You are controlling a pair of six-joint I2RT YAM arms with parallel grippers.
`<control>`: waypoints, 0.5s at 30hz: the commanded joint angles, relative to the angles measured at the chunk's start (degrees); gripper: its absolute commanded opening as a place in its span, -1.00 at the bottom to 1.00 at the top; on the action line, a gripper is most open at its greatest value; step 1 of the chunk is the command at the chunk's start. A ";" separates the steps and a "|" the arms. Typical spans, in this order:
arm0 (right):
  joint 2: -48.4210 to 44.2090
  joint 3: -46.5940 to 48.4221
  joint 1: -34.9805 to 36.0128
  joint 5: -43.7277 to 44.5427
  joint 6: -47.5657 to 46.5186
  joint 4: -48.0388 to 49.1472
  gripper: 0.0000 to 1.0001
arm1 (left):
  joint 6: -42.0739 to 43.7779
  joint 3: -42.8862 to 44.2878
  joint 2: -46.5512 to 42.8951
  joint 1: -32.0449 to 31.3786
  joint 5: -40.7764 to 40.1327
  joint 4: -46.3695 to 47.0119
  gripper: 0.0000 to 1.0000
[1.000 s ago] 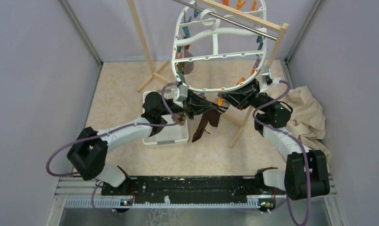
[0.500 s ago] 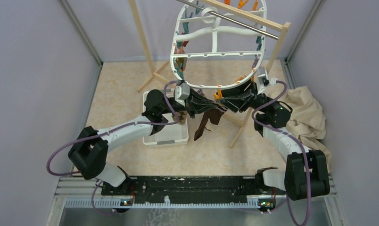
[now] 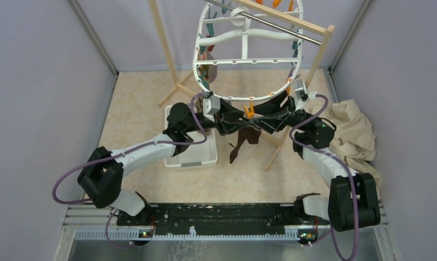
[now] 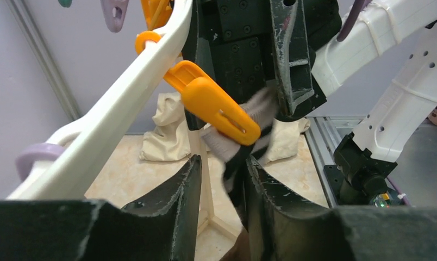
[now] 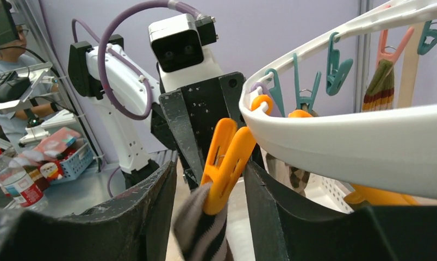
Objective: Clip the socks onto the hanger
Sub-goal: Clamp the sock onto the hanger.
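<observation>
The white hanger (image 3: 249, 61) hangs from the rack's metal bar. On its near rim an orange peg (image 3: 249, 111) pinches a dark brown sock (image 3: 243, 138) with a cream-striped cuff, which dangles below. My left gripper (image 3: 238, 119) and right gripper (image 3: 262, 119) meet at that peg from either side. In the left wrist view the left gripper (image 4: 223, 163) is open, and the sock (image 4: 235, 152) brushes its right finger. In the right wrist view the right gripper (image 5: 211, 166) stands open around the peg (image 5: 227, 157), with gaps on both sides. A striped sock (image 5: 380, 81) and an argyle sock (image 5: 292, 174) hang further along.
A wooden rack (image 3: 167, 54) with a metal bar (image 3: 276, 27) carries the hanger; its legs spread across the floor. A white bin (image 3: 192, 155) sits under the left arm. A beige cloth (image 3: 352, 130) lies heaped at the right wall.
Both grippers have opened. The sock has left the left gripper's hold and now hangs from the orange peg. The hanger has swung back and up a little.
</observation>
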 commanded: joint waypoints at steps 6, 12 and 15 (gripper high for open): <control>-1.91 -0.20 0.59 -0.08 -1.25 8.95 -0.02 | 2.79 -3.15 -4.48 -0.12 -4.66 -2.50 0.21; -3.39 -0.57 -0.03 0.43 -1.57 8.94 0.03 | 4.82 -6.19 -6.12 -0.06 -9.48 -6.28 0.67; -3.48 -0.65 -0.74 0.64 -0.98 9.00 0.18 | 5.14 -8.41 -6.98 -0.06 -11.13 -6.47 0.72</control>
